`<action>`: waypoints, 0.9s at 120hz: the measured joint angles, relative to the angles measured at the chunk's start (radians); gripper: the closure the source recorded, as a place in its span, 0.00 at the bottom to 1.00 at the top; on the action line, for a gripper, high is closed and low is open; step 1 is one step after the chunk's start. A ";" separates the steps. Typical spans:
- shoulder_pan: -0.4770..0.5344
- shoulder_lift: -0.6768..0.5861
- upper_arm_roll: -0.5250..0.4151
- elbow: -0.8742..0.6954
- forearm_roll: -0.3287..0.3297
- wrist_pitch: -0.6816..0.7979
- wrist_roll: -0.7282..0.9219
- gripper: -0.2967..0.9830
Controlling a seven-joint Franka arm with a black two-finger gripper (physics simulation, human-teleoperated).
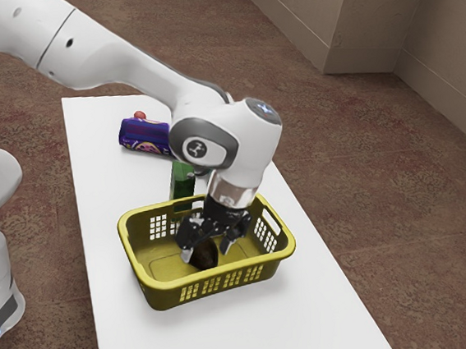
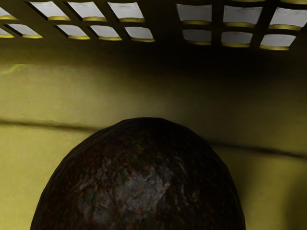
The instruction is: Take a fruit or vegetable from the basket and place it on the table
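My pincer (image 1: 208,250) is wide, down in the yellow basket (image 1: 159,295) w/ a dark avocado (image 2: 139,184) by its tips; avocado's low in the basket, & basket's on the white surface (image 1: 232,333)

Rm, type unclear: flr (image 1: 417,198), wall (image 1: 451,58)

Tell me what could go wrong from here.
The dark fruit is round, so it might slip or roll as the gripper closes. The gripper is inside the basket and could catch its rim coming out. The green box, just outside, might get knocked.
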 joint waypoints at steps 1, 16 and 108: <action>0.000 0.001 0.000 0.000 -0.001 0.000 0.000 0.23; 0.001 0.008 0.000 0.000 -0.013 0.001 -0.001 0.23; 0.000 0.013 -0.043 0.304 -0.048 -0.241 -0.006 0.49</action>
